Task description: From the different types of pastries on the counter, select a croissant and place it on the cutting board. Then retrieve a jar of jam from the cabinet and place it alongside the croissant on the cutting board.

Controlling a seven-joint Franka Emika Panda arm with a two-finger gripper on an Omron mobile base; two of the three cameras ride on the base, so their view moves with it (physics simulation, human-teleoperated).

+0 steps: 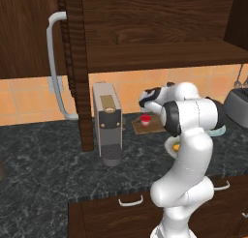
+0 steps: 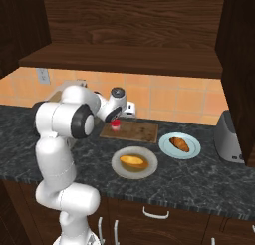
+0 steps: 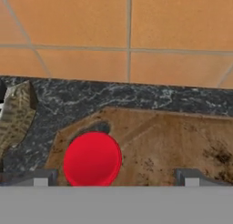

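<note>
Jam jar (image 3: 92, 159) standing on cutting board (image 3: 182, 136), left end; croissant (image 2: 179, 144) on blue plate (image 2: 167, 148), not on board. Gripper (image 3: 116, 176) hovering above, tips spread wide, nothing held. Prob. light, rigid, smooth glass, slip-prone; best pinched across body under red lid. No readable labels or brands.

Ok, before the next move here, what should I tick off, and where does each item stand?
1. Jar of jam on the cutting board: ok.
2. Jar upright: ok.
3. Gripper open, with its jaws above the jar: ok.
4. Croissant on the board: not ok, it lies on the blue plate.
5. Bare board beside the jar for the croissant: ok.
</note>
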